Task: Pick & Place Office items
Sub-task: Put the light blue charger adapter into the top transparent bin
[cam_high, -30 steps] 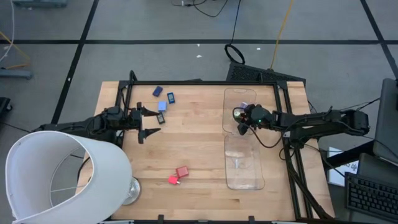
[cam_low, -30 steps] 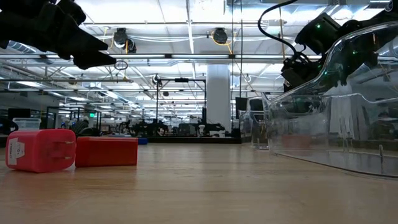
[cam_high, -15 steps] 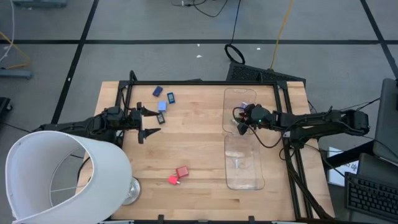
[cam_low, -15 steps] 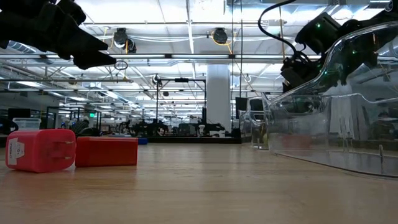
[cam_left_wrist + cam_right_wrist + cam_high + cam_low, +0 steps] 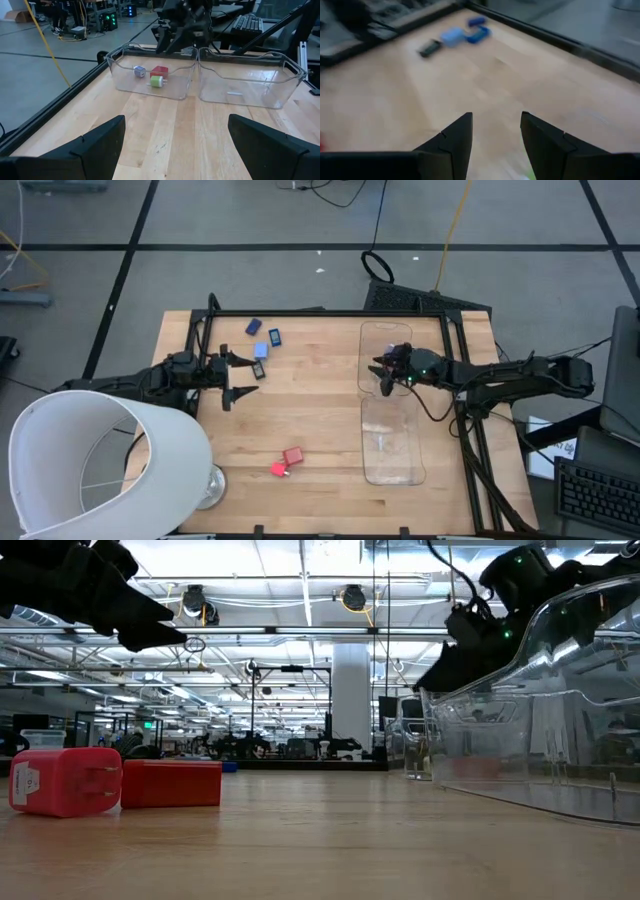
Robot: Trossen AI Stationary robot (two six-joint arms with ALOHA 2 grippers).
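Several office items lie loose on the table: three blue pieces (image 5: 261, 349) (image 5: 452, 36) and a dark piece (image 5: 258, 370) near the far left, and two red pieces (image 5: 290, 459) (image 5: 65, 780) near the front. A red piece (image 5: 160, 71), a green piece (image 5: 156, 81) and a pale blue-marked piece (image 5: 140, 71) rest on the floor of the far clear tray (image 5: 372, 340). My right gripper (image 5: 381, 375) (image 5: 495, 125) is open over that tray's left wall and holds nothing. My left gripper (image 5: 243, 378) (image 5: 172, 150) waits open beside the dark piece.
A second clear tray (image 5: 390, 445) stands nearer the front, end to end with the first. A big white lampshade (image 5: 100, 465) covers the table's near left corner. Black rails (image 5: 300, 312) frame the table. Bare wood lies between the red pieces and the trays.
My right gripper has tipped up over the far tray and shifted a little toward the table's left, its fingers now pointing across the table toward the blue pieces. The left arm and the pieces have stayed put.
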